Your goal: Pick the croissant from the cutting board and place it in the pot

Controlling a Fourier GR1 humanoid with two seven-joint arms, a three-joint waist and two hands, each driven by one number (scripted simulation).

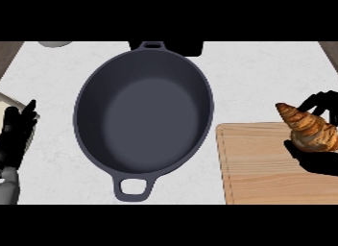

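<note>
Holding: the right hand (326,162) is curling round the croissant (310,128), thumb pressing in under its lower end and the fingers (326,103) arching over its far side — a pinching grasp, with the pastry sitting between thumb and fingers.
Croissant: it is lying tilted, its pointed tip poking out past the fingers toward the pot, its broad end nestling against the palm; whether it is touching the board is not something I can tell.
Cutting board: the pale wooden cutting board (264,168) is lying beneath the right hand's fingers and stretching out to their inner side.
Pot: the dark oval pot (143,115) is sitting well apart from the right hand's fingertips, between the two hands, holding nothing — one loop handle pointing near, one far.
Left hand: the left hand (12,137) is resting by the view's left edge, fingers straight, pressed together and pointing up, a clear stretch of counter away from the pot's rim.
Counter: the white counter (260,81) is showing beyond the right hand's fingertips.
</note>
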